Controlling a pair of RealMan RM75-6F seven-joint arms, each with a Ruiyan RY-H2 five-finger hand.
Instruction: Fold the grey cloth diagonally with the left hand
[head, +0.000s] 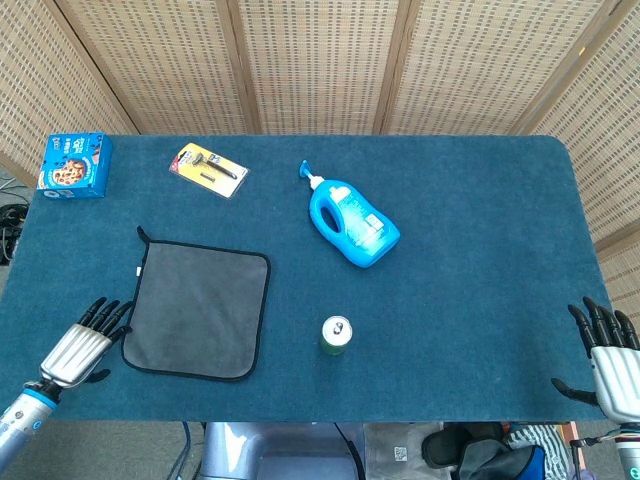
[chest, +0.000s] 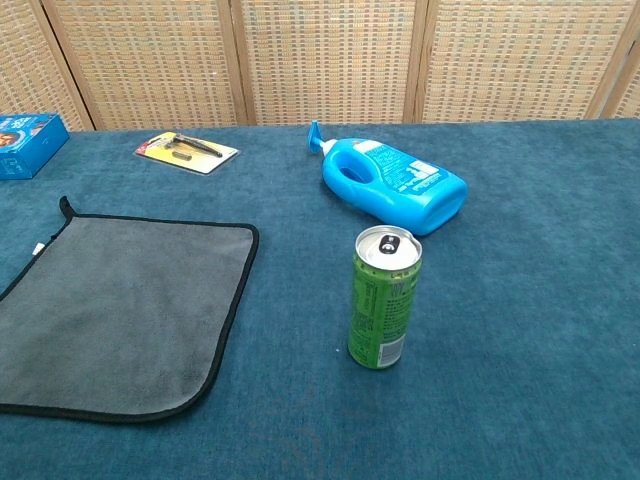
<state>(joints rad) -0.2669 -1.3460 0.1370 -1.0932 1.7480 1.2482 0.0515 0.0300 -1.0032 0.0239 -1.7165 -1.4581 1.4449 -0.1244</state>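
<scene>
- Grey square cloth with black stitched edging (head: 197, 309) lies flat and unfolded on the blue carpeted table (head: 470, 240), toward my left front. A small black loop sticks out at its far left corner.
- My left hand (head: 82, 346) sits at the table's front left, just beside the cloth's near left corner. Its dark fingertips (head: 108, 312) point toward the cloth edge; I cannot tell whether they touch it. The fingers are spread and hold nothing.
- My right hand (head: 610, 360) is at the far right front edge, well apart from the cloth, fingers splayed, nothing in it.
- Neither hand shows in the chest view.
- Green drink can (chest: 384, 297) stands upright to the right of the cloth, pull-tab top visible. Its print is too small to read.
- Blue plastic detergent jug with a pump spout (chest: 392, 186) lies on its side beyond the can. It carries a label, but the text is illegible.
- Yellow blister card holding a razor (head: 208, 168) lies beyond the cloth; no readable writing.
- Blue cardboard box with a biscuit picture (head: 74, 165) is at the far left corner; lettering unreadable.
</scene>
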